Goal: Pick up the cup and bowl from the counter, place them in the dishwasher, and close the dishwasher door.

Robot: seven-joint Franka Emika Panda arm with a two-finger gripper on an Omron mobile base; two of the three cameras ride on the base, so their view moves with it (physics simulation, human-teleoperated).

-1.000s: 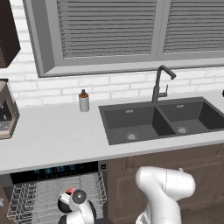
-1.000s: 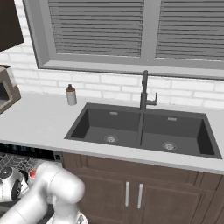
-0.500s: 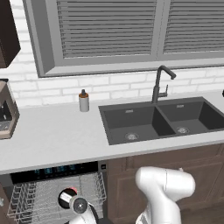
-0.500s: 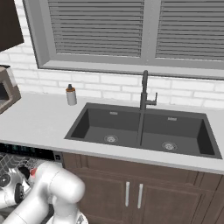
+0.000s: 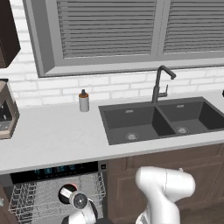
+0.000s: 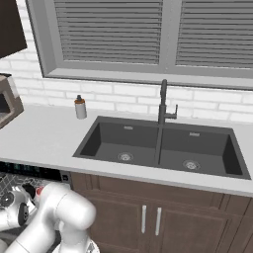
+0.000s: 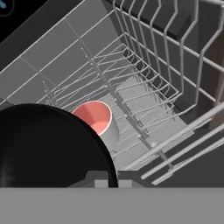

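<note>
The bowl (image 7: 48, 148), black and glossy, sits right at our claw (image 7: 107, 183), whose fingers are drawn tight, apparently pinching its rim, though the tips are hidden from us. Just beyond it the cup (image 7: 97, 120) stands red-mouthed in the white wire rack (image 7: 144, 87) of the dishwasher (image 5: 52, 171), under the counter (image 5: 52, 140).

The cup (image 7: 95, 119) stands in the dishwasher (image 7: 144, 83) rack — the bowl (image 7: 48, 146) just before it.

The bowl (image 7: 48, 146) covers part of the cup (image 7: 97, 120) — its lower edge cut off.
</note>
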